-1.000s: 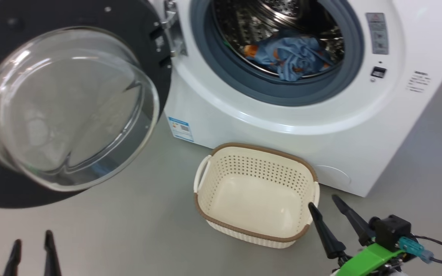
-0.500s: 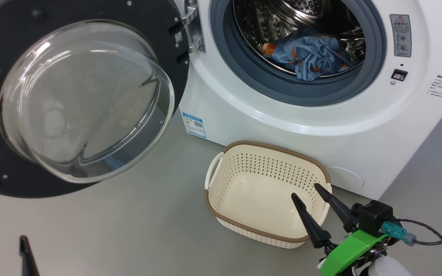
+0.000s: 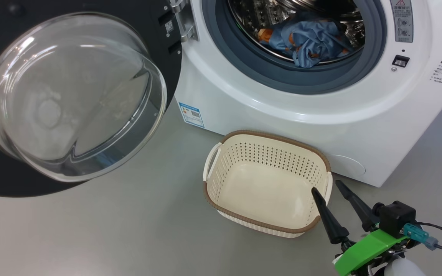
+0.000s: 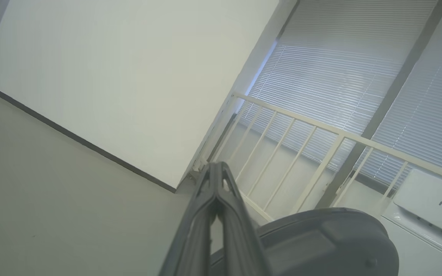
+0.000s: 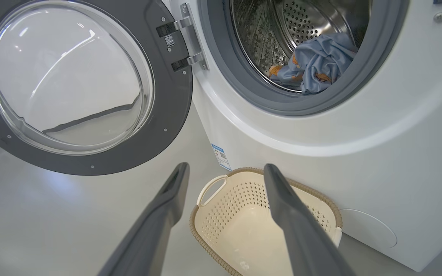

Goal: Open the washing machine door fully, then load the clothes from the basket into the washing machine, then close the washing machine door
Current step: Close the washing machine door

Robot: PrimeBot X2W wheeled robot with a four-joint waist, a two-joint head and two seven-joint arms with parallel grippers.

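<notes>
Just one clothes bundle (image 3: pixel 307 40) inside the washing machine (image 3: pixel 301 126); one basket (image 3: pixel 263 157), one door (image 3: pixel 71 99) swung wide. Right gripper (image 3: pixel 326 186) spread, empty; left gripper (image 4: pixel 216 165) pinched closed, empty.

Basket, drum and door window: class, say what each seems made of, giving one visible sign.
Basket: probably matt cream plastic, moulded holes.
Drum: shiny metal, likely steel, with bright reflections and punched holes.
Door window: clear glossy glass or similar, see-through with highlights.

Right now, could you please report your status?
Left gripper shut, right gripper open. Light blue printed clothes inside steel drum. Glossy black round door open. Cream perforated basket empty.
</notes>
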